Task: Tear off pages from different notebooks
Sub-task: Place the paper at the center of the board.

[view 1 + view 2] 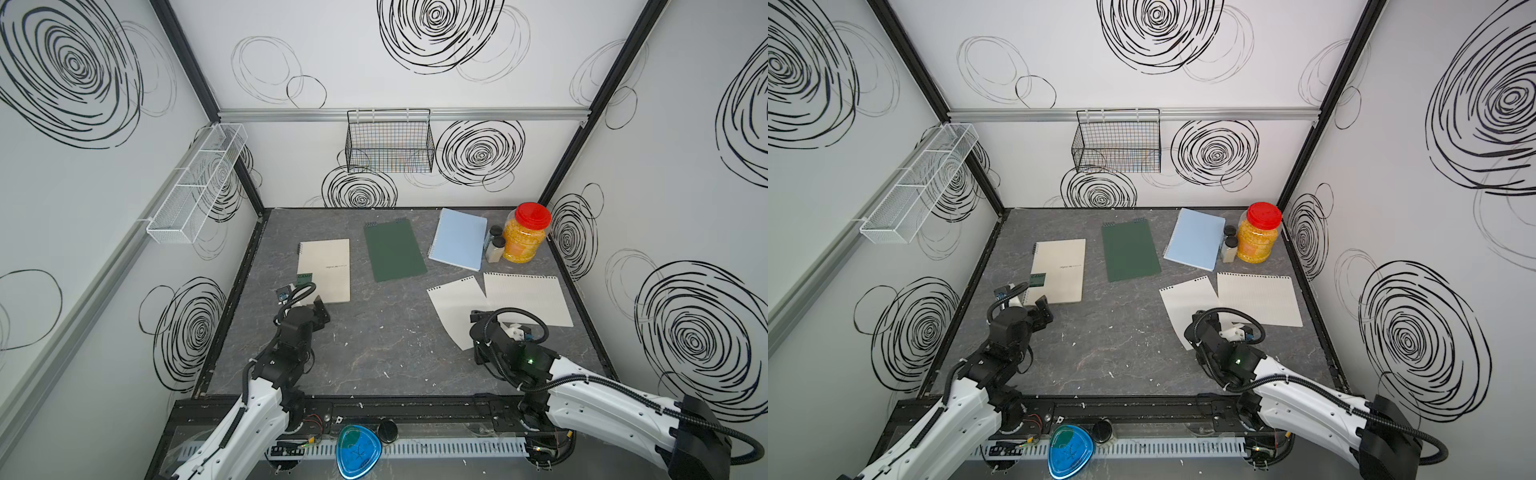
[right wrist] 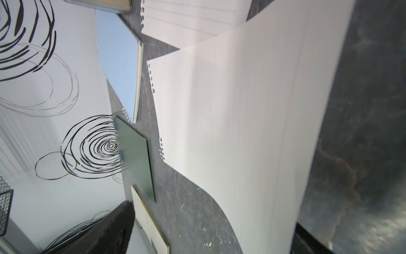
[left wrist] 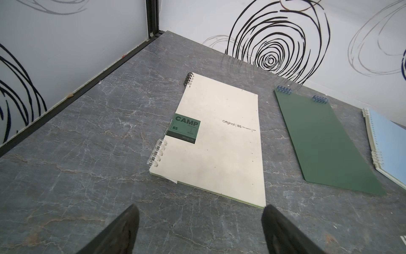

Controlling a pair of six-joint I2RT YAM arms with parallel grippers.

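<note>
Close to me, my left gripper [image 3: 200, 206] is wide open by the cream notebook [image 3: 219, 140]. My right gripper [image 2: 213, 216] is open too, over two white pages [image 1: 525, 299] with torn holes. Farther back lie the green notebook [image 1: 395, 251] and blue notebook [image 1: 459, 241], three notebooks in all. One jar [image 1: 524, 243] holds yellow bits. Two wire baskets [image 1: 390, 166] hang on the walls.

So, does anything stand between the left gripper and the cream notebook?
Nothing visible does. In the left wrist view the left gripper is open, and only bare table lies between its fingers and the near edge of the cream notebook. The dark green notebook lies beside it, apart.
</note>
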